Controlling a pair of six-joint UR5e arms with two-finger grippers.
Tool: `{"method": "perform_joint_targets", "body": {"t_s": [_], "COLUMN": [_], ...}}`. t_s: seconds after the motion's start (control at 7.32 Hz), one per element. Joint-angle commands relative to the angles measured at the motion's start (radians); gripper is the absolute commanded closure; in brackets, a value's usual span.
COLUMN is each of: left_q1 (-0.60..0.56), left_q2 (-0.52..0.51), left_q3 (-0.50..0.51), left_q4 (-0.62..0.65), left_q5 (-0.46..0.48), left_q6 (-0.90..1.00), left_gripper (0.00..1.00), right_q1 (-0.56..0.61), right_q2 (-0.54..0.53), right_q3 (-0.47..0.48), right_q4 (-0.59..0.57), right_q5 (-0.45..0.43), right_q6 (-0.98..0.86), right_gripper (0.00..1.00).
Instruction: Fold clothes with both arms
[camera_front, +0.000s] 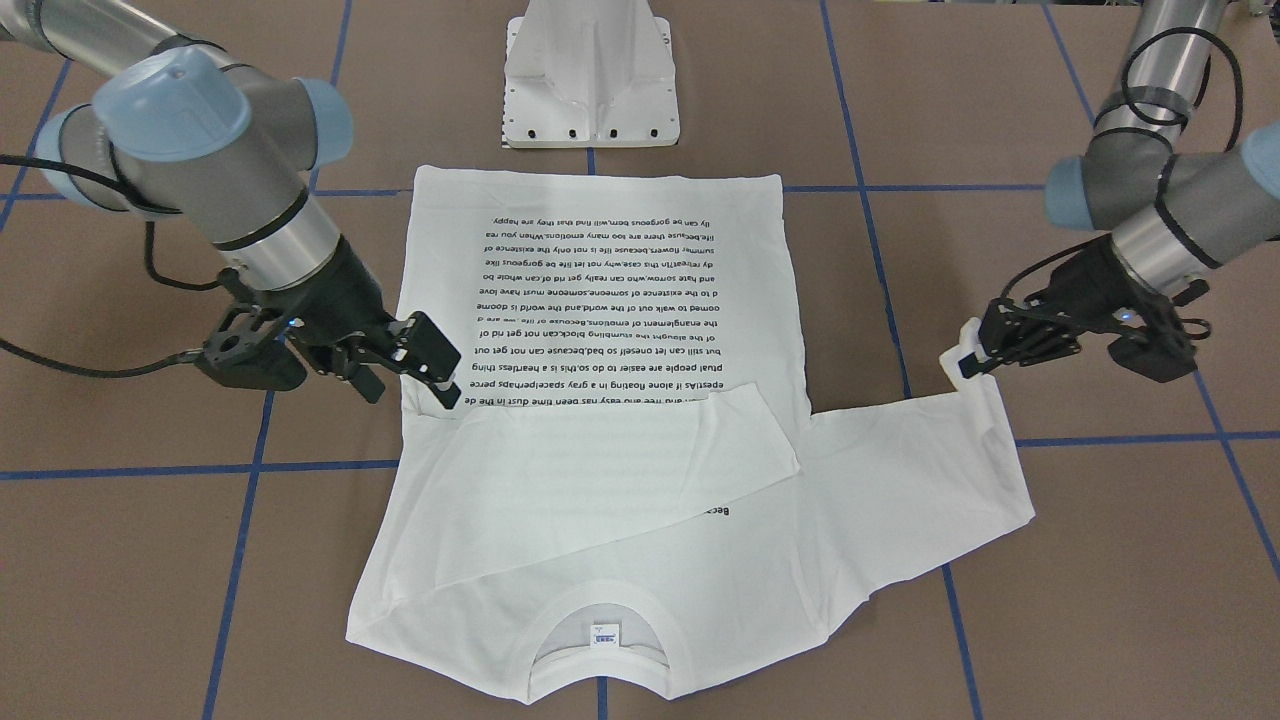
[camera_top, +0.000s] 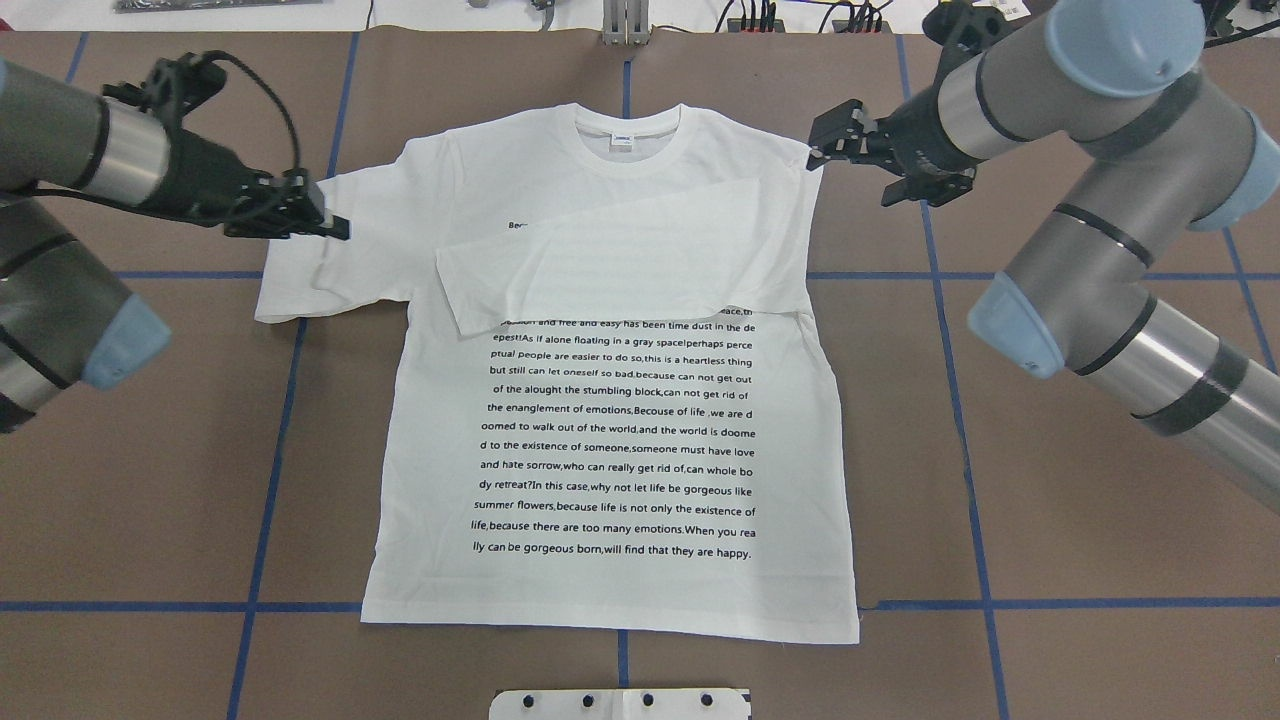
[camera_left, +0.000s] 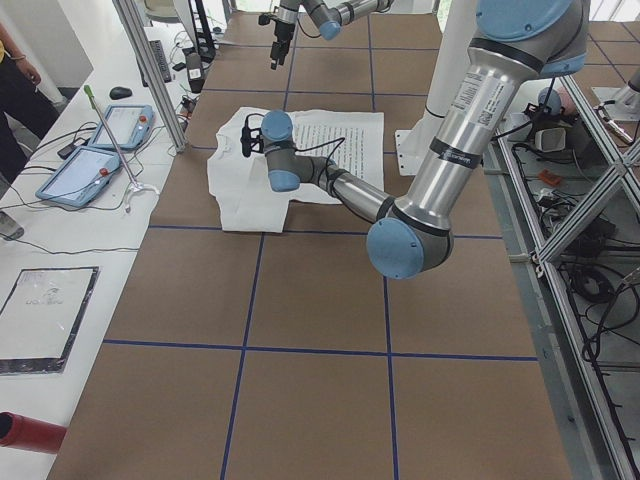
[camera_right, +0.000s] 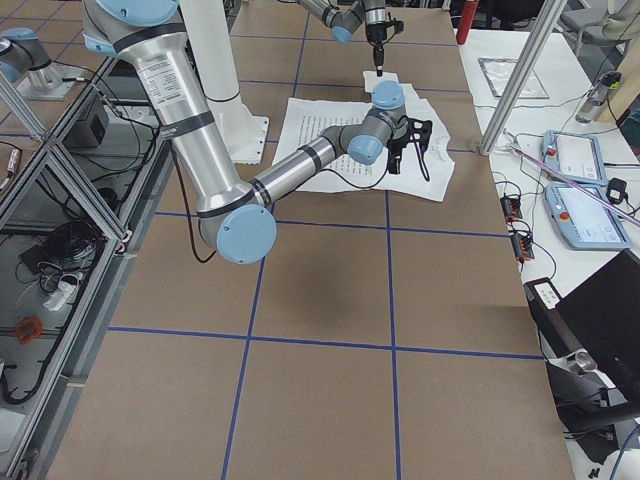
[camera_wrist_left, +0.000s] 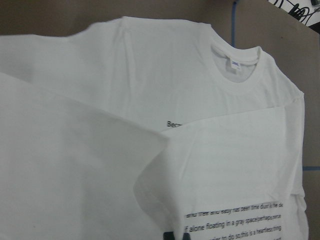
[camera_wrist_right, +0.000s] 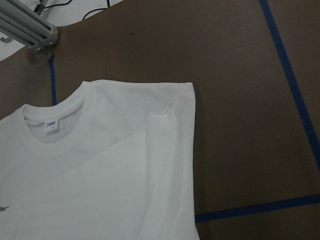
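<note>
White shirt (camera_top: 610, 440) lies flat on table (camera_top: 1000, 450), printed side up. Its collar (camera_top: 632, 168) is on the side far from the robot and its hem is near the base (camera_front: 592, 80), not touching it. The label (camera_top: 622, 141) inside the collar is too small to read. On the robot's right the folded sleeve (camera_top: 620, 260) lies across the chest and covers the top text lines. Only "Be" shows above it, and the line at its lower edge is half hidden. Some words are split from one text line to the next. The spread sleeve (camera_top: 310, 280) lies out flat to the robot's left.

At the cuff end of the spread sleeve is the left gripper (camera_top: 338, 229), jaws pinched together on the cloth. Front view shows the cuff corner lifted off the table into the tips. In the left wrist view blurred sleeve cloth fills the near left. No fingers can be made out there, just a dark smudge at the bottom edge.

The right gripper (camera_front: 412, 385) has its jaws spread wide and holds nothing. It is by the shoulder corner on the folded side, and I cannot tell if a tip touches the cloth. Right wrist view shows that corner and the collar from above, with no fingers in frame.

The base is cut off by the frame in the front and overhead views. In the side views both grippers are small and the near arm blocks part of the shirt. Blue tape (camera_top: 150, 606) lines run partly under the shirt. A person (camera_left: 15, 90) stands at the edge of the left side view, mostly cut off.
</note>
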Motion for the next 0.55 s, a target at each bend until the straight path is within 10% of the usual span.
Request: {"method": "perform_joint_targets", "body": {"t_s": [0.0,0.41], "left_q1": [0.107,0.296], "left_q2": [-0.229,-0.434], "left_q3": [0.020,0.216], "left_q4": [0.112,0.141], "left_q5": [0.159,0.437], "left_q6": [-0.137,-0.164], "left_gripper": [1.00,1.00], "right_q1": [0.037,0.050], "right_q2": [-0.051,-0.062], "right_q3": [0.001,-0.004], "right_q4": [0.000,0.000], "right_q5": [0.012,0.009], "right_q6": [-0.062,-0.068], "right_gripper": [0.01,0.01]}}
